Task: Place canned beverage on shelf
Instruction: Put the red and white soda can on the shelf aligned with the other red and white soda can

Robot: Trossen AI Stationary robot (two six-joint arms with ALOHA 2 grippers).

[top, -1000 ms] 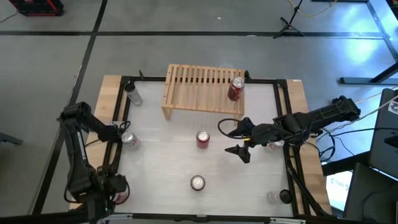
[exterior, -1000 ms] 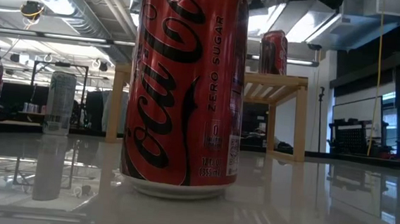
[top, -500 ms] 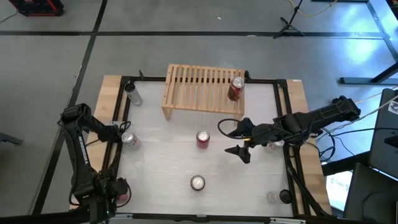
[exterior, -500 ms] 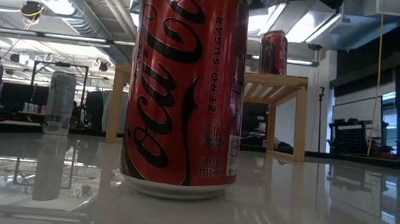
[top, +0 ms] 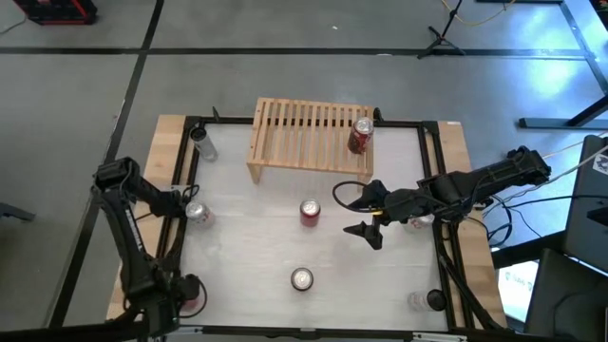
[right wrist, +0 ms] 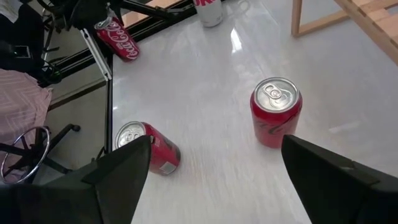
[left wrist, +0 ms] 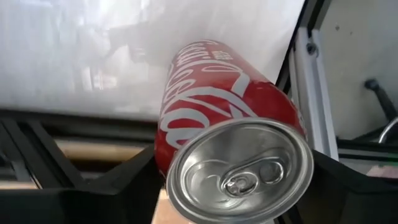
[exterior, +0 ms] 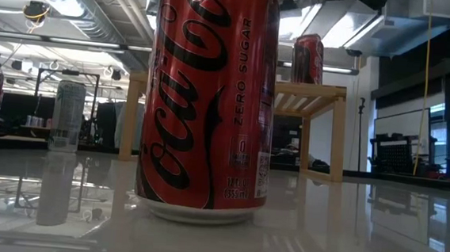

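A red canned beverage [left wrist: 217, 99] stands at the table's near left corner, and my left gripper [top: 174, 293] has come down over it and is shut on it. The light-wood shelf [top: 312, 136] stands at the far middle on its side legs, with one red can [top: 360, 135] on its right end. Two more red cans stand on the table: one at the centre [top: 310, 211] and one near the front [top: 302, 278]. My right gripper [top: 366, 215] hangs open, right of the centre can, with nothing between its fingers. My left gripper has the can's upper end between its two fingers, one finger [left wrist: 134, 186] on each side of the wall just under the top rim [left wrist: 163, 158]. The fingers come from above, pointing steeply down. The can's lower end is by the black frame rail; I cannot tell whether it rests there.
Silver cans stand at the left edge [top: 198, 212], the far left [top: 202, 142], under the right arm [top: 419, 220] and the near right corner [top: 418, 300]. A black frame [top: 432, 171] borders the white table. Open table lies between the shelf and the centre can.
My left arm has folded down, and its gripper has sunk onto the red can at the near left corner. The cans, the shelf and my right arm have kept still.
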